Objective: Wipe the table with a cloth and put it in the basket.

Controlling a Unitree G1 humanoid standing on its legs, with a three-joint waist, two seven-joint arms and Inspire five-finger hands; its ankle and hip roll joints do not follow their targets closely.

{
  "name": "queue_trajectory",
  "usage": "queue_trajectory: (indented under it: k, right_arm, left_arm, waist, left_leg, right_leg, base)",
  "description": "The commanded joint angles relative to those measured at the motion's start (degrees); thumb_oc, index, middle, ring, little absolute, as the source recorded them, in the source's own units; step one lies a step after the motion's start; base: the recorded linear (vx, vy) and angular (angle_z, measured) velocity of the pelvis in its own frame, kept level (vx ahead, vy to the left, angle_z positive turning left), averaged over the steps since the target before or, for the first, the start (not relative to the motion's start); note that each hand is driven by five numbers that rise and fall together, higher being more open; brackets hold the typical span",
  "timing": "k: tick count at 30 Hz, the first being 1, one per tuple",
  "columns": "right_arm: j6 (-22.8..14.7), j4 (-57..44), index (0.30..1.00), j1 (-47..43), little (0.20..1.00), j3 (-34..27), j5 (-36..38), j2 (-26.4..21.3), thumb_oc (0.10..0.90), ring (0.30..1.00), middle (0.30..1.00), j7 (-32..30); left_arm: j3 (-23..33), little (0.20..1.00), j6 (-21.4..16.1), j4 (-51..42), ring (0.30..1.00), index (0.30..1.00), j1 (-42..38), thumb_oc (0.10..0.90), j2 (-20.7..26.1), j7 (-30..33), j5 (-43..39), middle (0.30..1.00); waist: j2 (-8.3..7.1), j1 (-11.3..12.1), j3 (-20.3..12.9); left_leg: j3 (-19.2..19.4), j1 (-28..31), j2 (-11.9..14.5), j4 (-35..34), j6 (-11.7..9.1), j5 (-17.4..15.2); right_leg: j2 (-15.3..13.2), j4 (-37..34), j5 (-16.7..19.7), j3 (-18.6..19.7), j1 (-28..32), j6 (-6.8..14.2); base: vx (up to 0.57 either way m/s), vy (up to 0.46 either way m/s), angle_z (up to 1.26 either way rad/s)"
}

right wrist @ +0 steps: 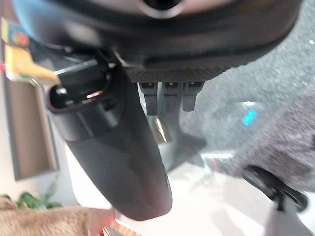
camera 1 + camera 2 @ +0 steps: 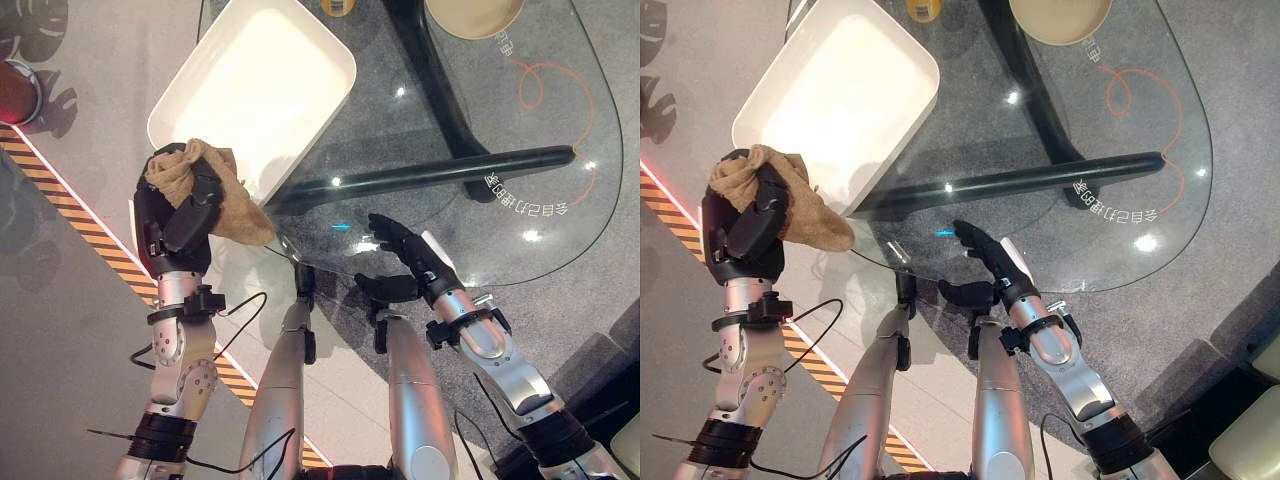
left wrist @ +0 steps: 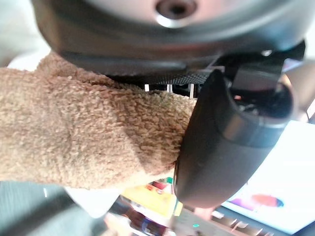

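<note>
1. Left hand (image 2: 178,222) curled round the tan cloth (image 2: 215,190), held just beside the near corner of the white basket (image 2: 330,55).
2. Cloth hanging against the basket's near rim, not inside.
3. Right hand (image 2: 405,255) spread, fingers straight, holding nothing, over the glass table (image 2: 560,215) edge, well apart from the basket.

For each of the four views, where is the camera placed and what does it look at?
Left eye view: on the head, looking down at the glass table, white basket, both arms.
Right eye view: beside it, same scene; left hand grips the brown cloth, right hand open.
Left wrist view: along the left hand, cloth against its thumb.
Right wrist view: along the right hand, straight fingers.
Shared: the cloth.
</note>
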Motion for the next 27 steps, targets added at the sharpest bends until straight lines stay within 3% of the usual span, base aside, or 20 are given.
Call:
queue_trajectory:
  k: [1,5,7,9,15,19,27]
  right_arm:
    - [0.37,-2.19,0.900,-2.55,0.900,2.39,2.46,-2.13,0.800,0.900,0.900,3.62]
    - [8.66,-0.04,0.900,-6.04,0.900,6.92,1.82,-3.27,0.800,0.900,0.900,10.32]
    - [10.79,0.89,0.900,-7.28,0.900,8.73,3.18,-4.07,0.800,0.900,0.900,12.42]
    - [11.52,2.03,0.900,-8.06,0.900,10.43,4.75,-5.01,0.800,0.900,0.900,13.29]
    - [11.31,5.62,0.900,-9.79,0.900,12.90,7.89,-6.82,0.800,0.900,0.900,14.43]
    - [11.45,6.61,0.900,-10.87,0.900,13.54,9.10,-7.54,0.800,0.900,0.900,14.67]
    - [14.90,7.42,0.900,-14.66,0.900,14.53,11.67,-7.61,0.800,0.900,0.900,15.31]
  left_arm:
    - [5.25,0.200,-5.89,-8.84,0.300,0.300,-6.94,0.100,3.87,7.33,11.82,0.300]
    - [5.56,0.200,-1.04,-6.81,0.300,0.300,-11.41,0.100,7.81,15.29,20.69,0.300]
    - [5.38,0.200,1.03,-5.82,0.300,0.300,-12.85,0.100,9.48,19.28,25.79,0.300]
    - [4.92,0.200,3.94,-4.64,0.300,0.300,-14.32,0.100,11.93,23.39,31.49,0.300]
    - [3.45,0.200,8.25,-0.22,0.300,0.300,-19.71,0.100,17.69,29.34,36.23,0.300]
    - [2.15,0.200,9.51,1.22,0.300,0.300,-22.43,0.100,19.48,30.82,36.68,0.300]
    - [-2.92,0.200,16.24,7.81,0.300,0.300,-30.21,0.100,21.42,32.27,40.22,0.300]
  waist:
    - [2.13,-0.36,-1.59]
    - [2.25,-0.41,-1.59]
    - [2.27,-0.41,-1.59]
    - [2.36,-0.47,-1.59]
    - [2.62,-1.08,-1.59]
    - [2.74,-1.42,-1.59]
    - [2.84,-2.67,-1.59]
  left_leg:
    - [-1.76,-3.05,-5.22,11.39,3.16,-7.05]
    - [-1.32,-4.41,-5.12,12.19,2.94,-7.10]
    - [-1.07,-4.78,-5.09,12.20,2.87,-7.09]
    - [-0.78,-5.24,-4.95,12.36,2.79,-7.09]
    - [0.39,-6.92,-4.68,12.92,2.72,-7.12]
    - [0.83,-7.52,-4.70,13.04,2.76,-7.19]
    - [2.23,-10.70,-4.72,14.40,2.68,-7.56]
  right_leg:
    - [4.45,-14.99,9.02,1.68,2.95,-1.31]
    - [4.11,-14.75,9.26,1.71,1.35,-1.47]
    - [4.02,-14.90,9.40,1.75,0.86,-1.51]
    - [3.99,-14.82,9.53,1.96,0.27,-1.53]
    - [3.84,-14.78,10.18,2.55,-1.90,-1.27]
    - [3.81,-14.92,10.64,2.92,-2.84,-1.11]
    - [3.50,-14.97,12.12,3.65,-6.71,-0.39]
  base:
    - [0.02,0.054,0.01]
    - [0.02,0.077,0.00]
    - [0.02,0.071,-0.03]
    - [0.02,0.075,-0.03]
    - [0.02,0.095,-0.01]
    - [0.01,0.071,0.00]
    - [0.02,0.083,-0.01]
